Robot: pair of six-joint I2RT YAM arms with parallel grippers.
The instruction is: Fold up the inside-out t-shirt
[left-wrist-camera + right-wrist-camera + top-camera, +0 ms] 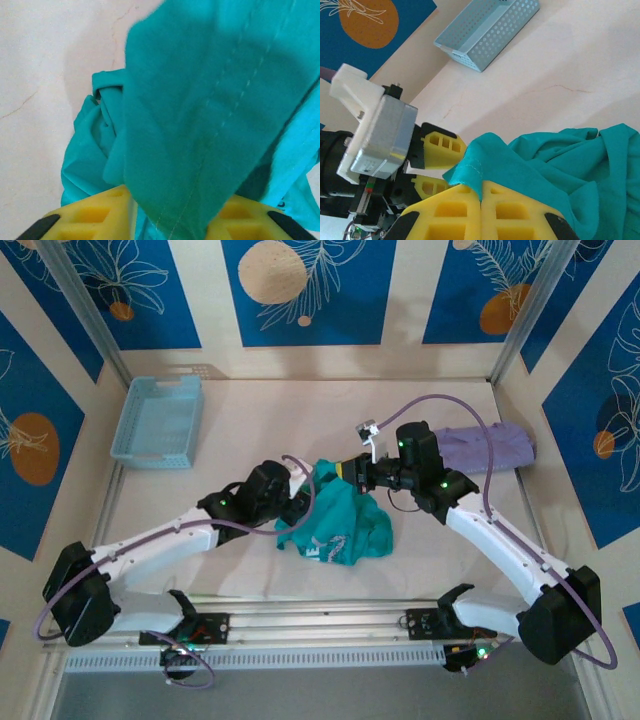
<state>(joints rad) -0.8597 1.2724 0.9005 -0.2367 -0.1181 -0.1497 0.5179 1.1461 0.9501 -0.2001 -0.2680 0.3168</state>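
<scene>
1. Right claw (480,190): fingers together, clamped on a hem edge of the inside-out t-shirt (340,525).
2. Left claw (170,207): we see its fingers apart with a shirt fold running between them; we cannot tell if it grips.
3. Shirt is bunched between both claws, the rest heaped on the table (250,420) just beside them.
4. Lavender garment (490,448) lies off to the right claw's right; blue basket (157,422) sits well apart from the left claw.

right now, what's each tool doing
left tool: t-shirt between its jaws, grip cannot be told
right tool: closed, holding the t-shirt edge
</scene>
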